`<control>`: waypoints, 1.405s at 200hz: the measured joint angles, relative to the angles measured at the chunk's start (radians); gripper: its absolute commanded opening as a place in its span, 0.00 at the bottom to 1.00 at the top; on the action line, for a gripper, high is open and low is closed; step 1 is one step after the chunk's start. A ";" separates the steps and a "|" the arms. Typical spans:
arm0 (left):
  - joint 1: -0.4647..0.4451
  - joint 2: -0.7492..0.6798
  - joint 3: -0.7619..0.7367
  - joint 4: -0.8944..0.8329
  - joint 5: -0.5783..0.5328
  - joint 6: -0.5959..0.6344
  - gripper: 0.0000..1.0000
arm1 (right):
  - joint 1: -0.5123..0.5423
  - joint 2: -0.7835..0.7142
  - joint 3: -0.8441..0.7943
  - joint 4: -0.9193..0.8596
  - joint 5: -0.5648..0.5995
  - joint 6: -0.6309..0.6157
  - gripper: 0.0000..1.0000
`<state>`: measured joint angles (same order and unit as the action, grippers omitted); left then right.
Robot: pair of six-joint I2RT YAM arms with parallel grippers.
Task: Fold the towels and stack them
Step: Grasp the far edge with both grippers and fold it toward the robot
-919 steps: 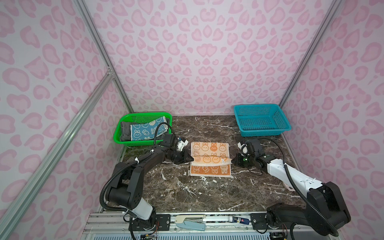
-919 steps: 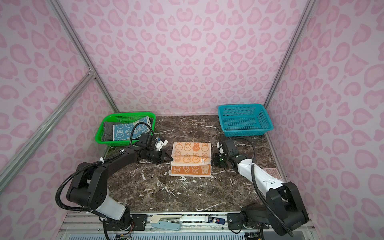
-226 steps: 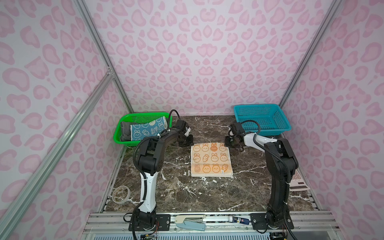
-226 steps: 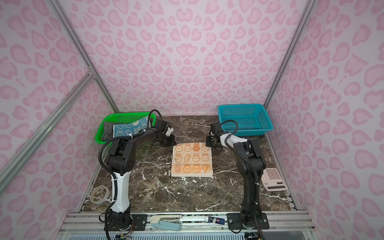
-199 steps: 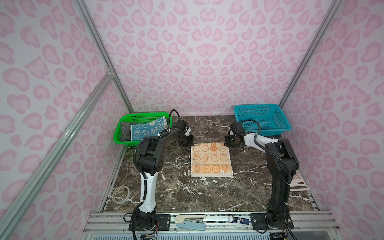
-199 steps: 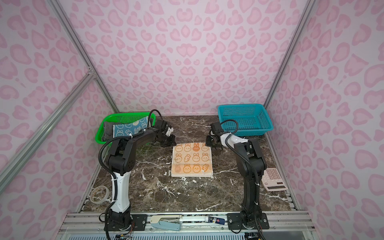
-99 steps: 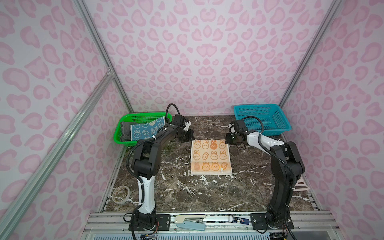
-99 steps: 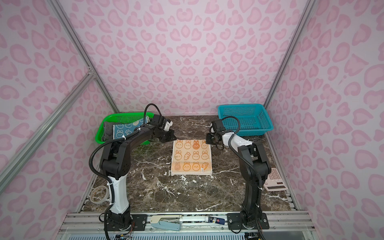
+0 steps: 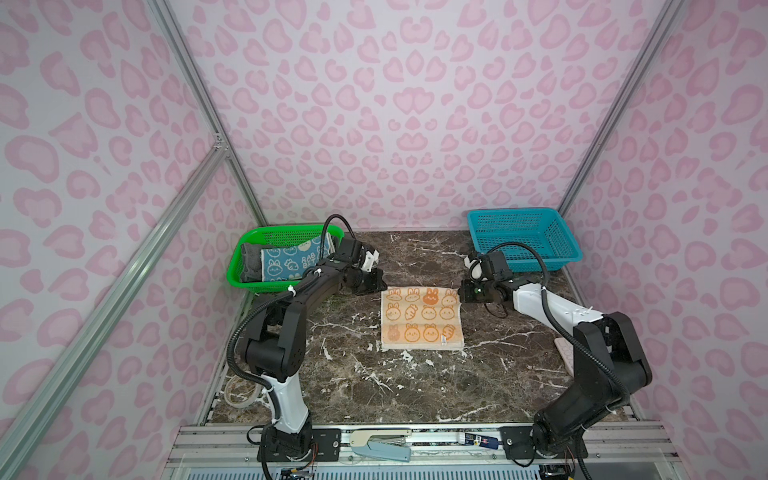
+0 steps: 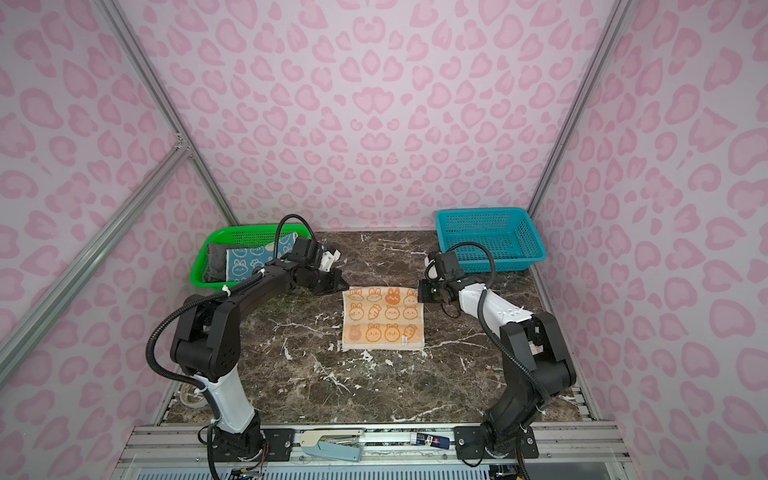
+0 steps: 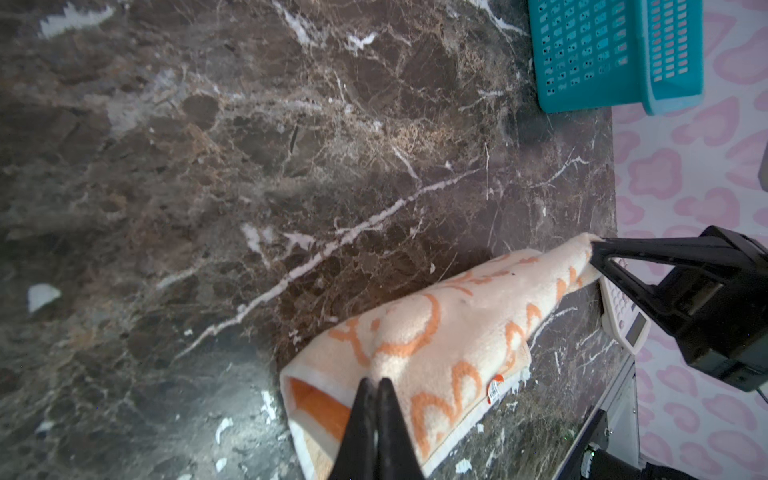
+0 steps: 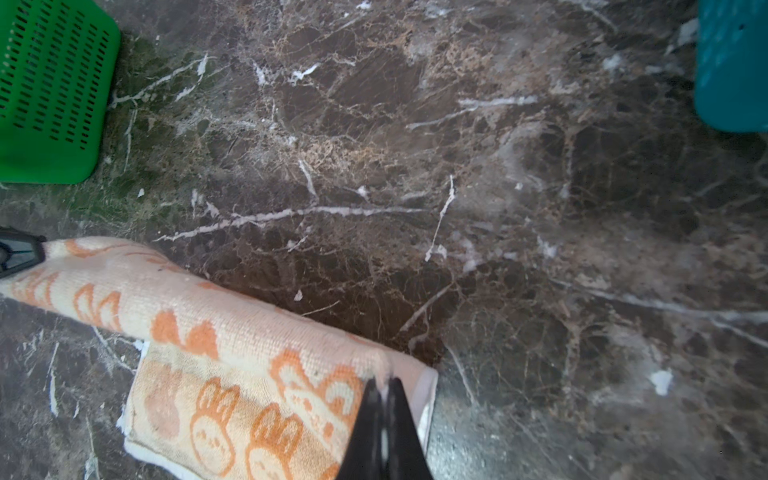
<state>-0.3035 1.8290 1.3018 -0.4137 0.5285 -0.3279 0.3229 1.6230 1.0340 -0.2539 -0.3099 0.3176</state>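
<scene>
A: left gripper (image 11: 376, 381)?
B: Jaws pressed together, pinching one far corner of the orange-cream towel (image 9: 422, 318). right gripper (image 12: 384, 382) is the same, clamped on the other far corner.
A: Towel position?
B: Stretched between the two grippers. The held edge is raised off the marble table (image 9: 415, 390), and the rest lies flat, running from the grippers toward the arm bases.
A: The other towels?
B: blue towel (image 9: 291, 262) and grey towel (image 9: 249, 259) are in the green basket (image 9: 253, 286), just outboard of the left gripper. teal basket (image 9: 519, 232) sits behind the right gripper, not touching it.
</scene>
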 measured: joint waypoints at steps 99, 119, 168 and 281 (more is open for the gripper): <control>-0.042 -0.148 -0.222 0.050 0.014 -0.011 0.03 | 0.084 -0.169 -0.230 0.017 0.029 0.006 0.02; -0.053 -0.163 -0.253 0.051 0.013 -0.012 0.04 | 0.098 -0.182 -0.264 0.022 0.037 0.014 0.06; -0.063 -0.194 -0.332 0.053 0.004 -0.025 0.04 | 0.111 -0.246 -0.348 0.024 0.071 0.049 0.31; -0.085 -0.259 -0.433 0.024 0.006 -0.030 0.42 | 0.143 -0.420 -0.388 0.024 0.092 0.089 0.43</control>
<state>-0.3882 1.5700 0.8692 -0.3893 0.5346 -0.3580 0.4656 1.2026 0.6464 -0.2298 -0.2184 0.4068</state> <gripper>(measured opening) 0.353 0.448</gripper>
